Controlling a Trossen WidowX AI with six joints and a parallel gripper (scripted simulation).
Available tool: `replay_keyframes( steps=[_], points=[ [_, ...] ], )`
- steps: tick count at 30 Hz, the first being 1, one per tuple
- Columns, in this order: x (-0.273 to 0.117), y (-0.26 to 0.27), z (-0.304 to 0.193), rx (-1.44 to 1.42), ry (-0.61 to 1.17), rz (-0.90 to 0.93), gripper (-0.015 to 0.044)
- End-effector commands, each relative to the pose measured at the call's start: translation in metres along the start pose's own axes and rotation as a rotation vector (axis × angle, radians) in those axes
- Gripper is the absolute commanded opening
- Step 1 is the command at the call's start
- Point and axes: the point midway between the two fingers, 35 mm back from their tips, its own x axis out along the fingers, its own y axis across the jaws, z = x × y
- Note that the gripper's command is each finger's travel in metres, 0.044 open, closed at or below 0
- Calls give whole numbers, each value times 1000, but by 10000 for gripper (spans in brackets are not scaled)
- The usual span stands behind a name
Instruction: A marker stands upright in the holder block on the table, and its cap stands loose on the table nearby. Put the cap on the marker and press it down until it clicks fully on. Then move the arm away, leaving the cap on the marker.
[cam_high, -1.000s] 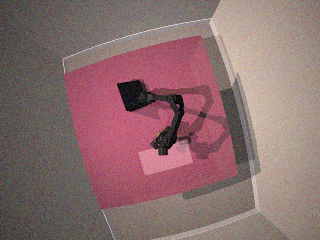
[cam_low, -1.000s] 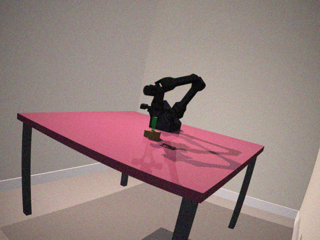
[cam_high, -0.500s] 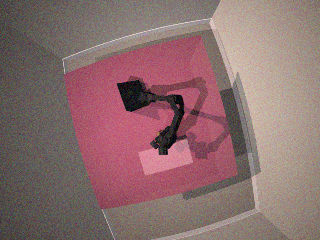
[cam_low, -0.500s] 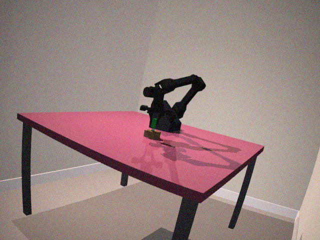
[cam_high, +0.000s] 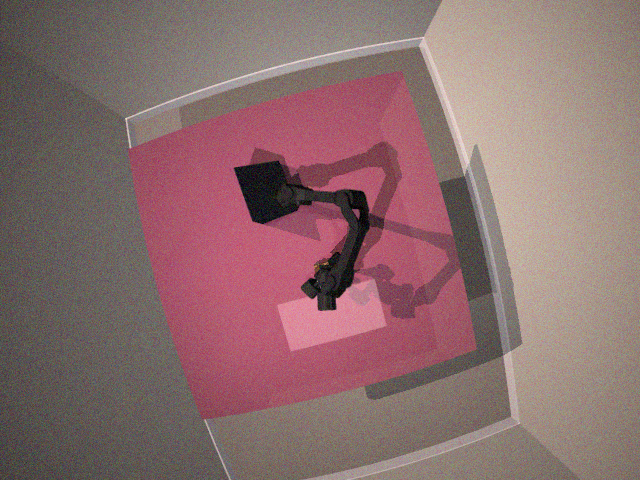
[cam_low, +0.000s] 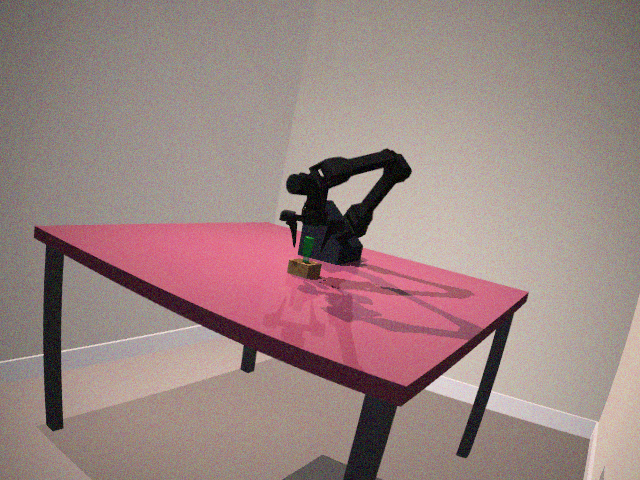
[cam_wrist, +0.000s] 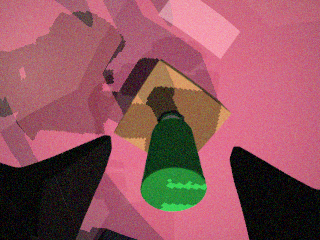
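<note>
Wrist view shows my gripper spread wide and holding nothing, one dark finger at lower left and the other at lower right, both apart from the green cap at centre frame. That cap sits on the marker, which stands in the tan holder block on the pink table. From the exterior view the cap seems fully down, though it is too small to be sure.

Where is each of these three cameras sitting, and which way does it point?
Top: overhead, facing straight down on the table; whole arm and base show.
Exterior: off one table corner, looking across; whole arm shows.
Wrist: on the arm, looking down between the open gripper fingers at the cap.
Shared: exterior and wrist both show the cap and holder.
</note>
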Motion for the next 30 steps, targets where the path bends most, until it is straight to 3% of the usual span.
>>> replay_keyframes(
  steps=[1,8,12,20,28,30],
  points=[
    [0,0,0,-1,-1,-1,440],
    [-72,-1,0,1,2,-3,440],
    [-75,-1,0,1,2,-2,440],
    [-66,-1,0,503,-1,2,230],
    [-66,-1,0,517,-1,2,20],
    [-66,-1,0,517,-1,2,0]
  ],
)
